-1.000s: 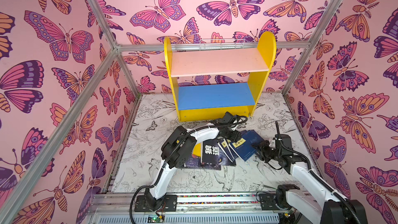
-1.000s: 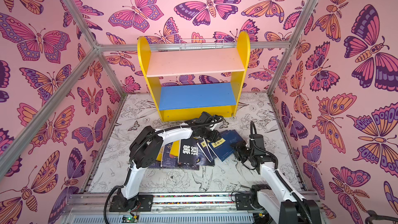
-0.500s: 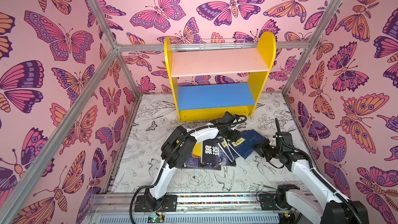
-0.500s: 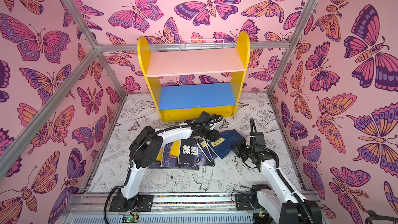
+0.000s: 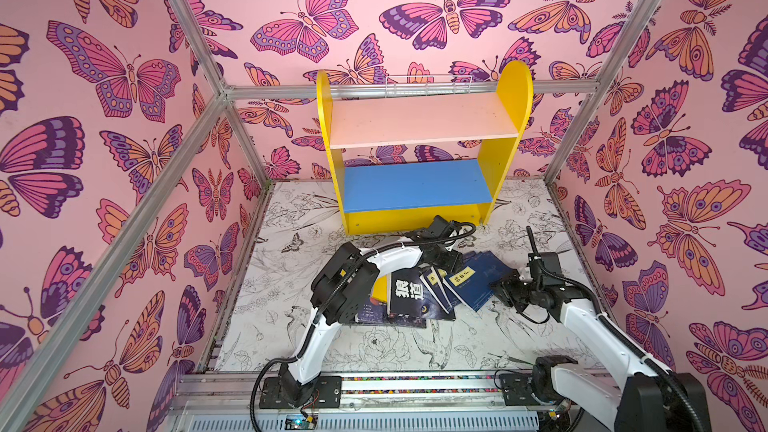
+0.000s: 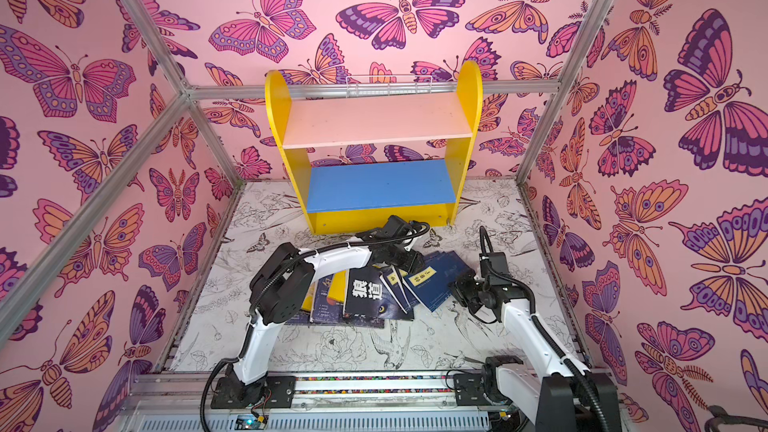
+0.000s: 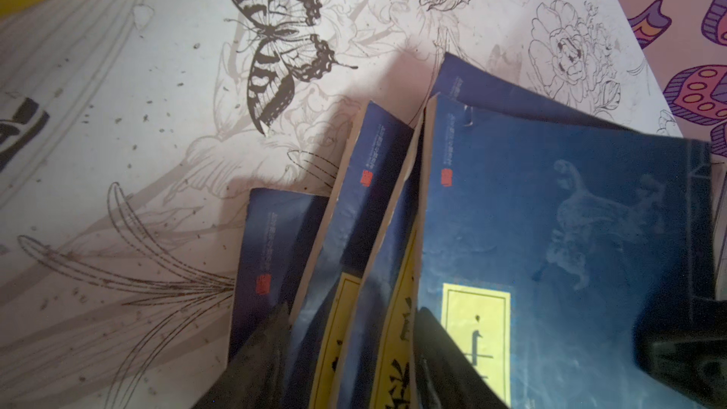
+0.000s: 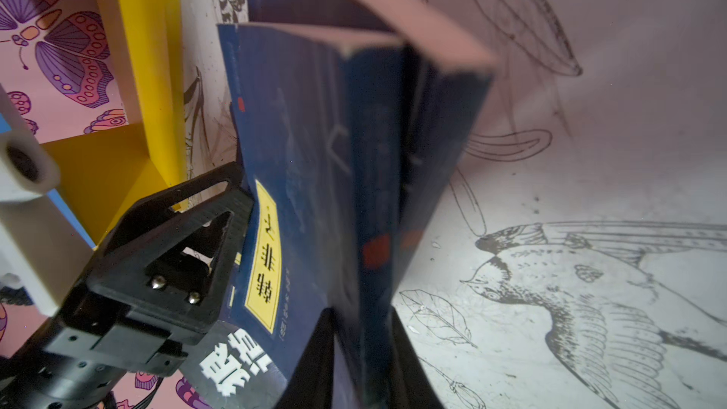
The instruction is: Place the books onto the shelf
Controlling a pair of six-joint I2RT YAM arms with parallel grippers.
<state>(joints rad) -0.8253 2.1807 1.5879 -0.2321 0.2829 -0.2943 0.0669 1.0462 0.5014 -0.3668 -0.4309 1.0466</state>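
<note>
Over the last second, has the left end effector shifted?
No. The left end effector sits among the navy books, at the same spot in front of the shelf as earlier.

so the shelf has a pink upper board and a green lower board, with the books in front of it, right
Not green: the lower board is blue, as both top views show. The rest holds: the shelf has a pink upper board, and the books are in front.

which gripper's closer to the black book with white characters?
Left. The left gripper sits by the far right corner of the black book; the right gripper is beyond the navy books, to its right.
</note>
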